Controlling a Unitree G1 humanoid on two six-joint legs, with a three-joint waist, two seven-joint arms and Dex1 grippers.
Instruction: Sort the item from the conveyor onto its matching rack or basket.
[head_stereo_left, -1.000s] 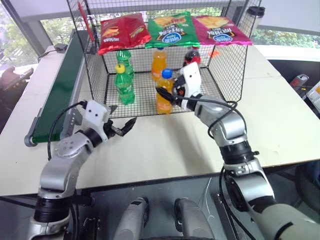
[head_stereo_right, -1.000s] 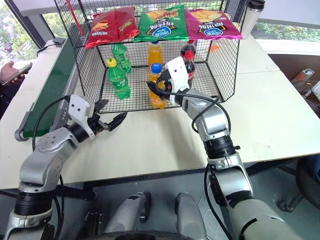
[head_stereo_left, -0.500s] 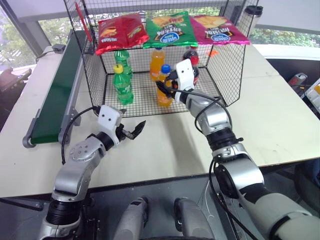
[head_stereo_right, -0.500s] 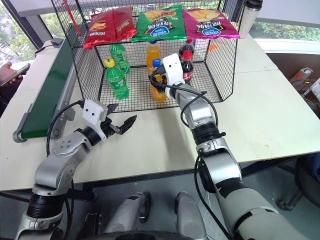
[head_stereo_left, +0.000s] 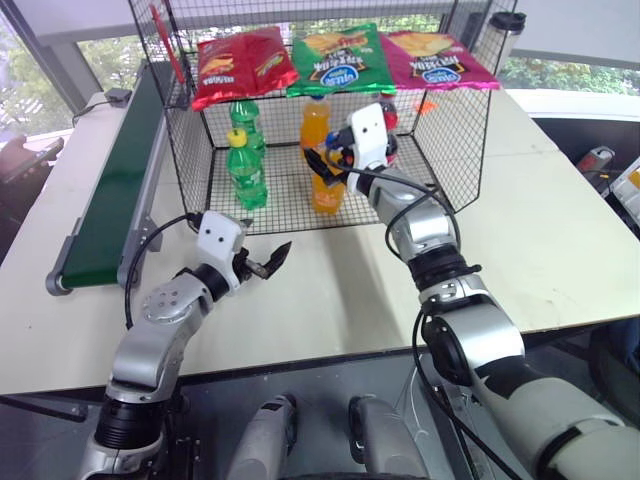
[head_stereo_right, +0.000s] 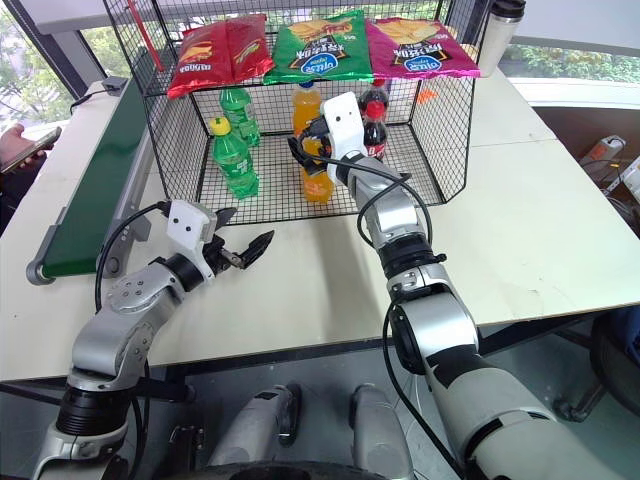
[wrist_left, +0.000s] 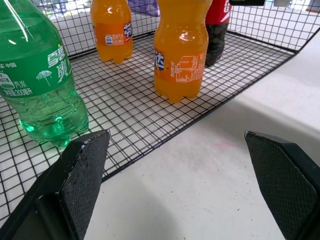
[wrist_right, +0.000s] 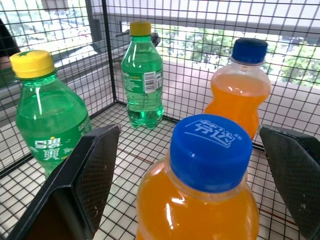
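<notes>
Risk: the soda bottle (head_stereo_right: 316, 172) stands upright on the grid floor of the wire cage (head_stereo_right: 440, 120), near its open front edge, and the right gripper (wrist_right: 192, 165) is spread just around the cap. If the arm pulls back low or at an angle, a finger (wrist_right: 92, 172) could catch the cap or shoulder and tip the bottle toward the open side, where it could roll out onto the desk (head_stereo_right: 320, 290). A tip backward could knock the second orange bottle (wrist_right: 240, 87) just behind it; the green bottles (wrist_right: 42, 107) stand further toward the cage's left wall, less exposed.

Fingers: right gripper released, pads wide apart on either side of the blue cap, neither pad touching it as far as the wrist view shows. The bottle sits between and below them, standing on its own.

Left gripper (head_stereo_left: 262, 266) also spread, empty, hovering over the desk in front of the cage. Conveyor (head_stereo_left: 115, 185) runs along the desk's left edge.
</notes>
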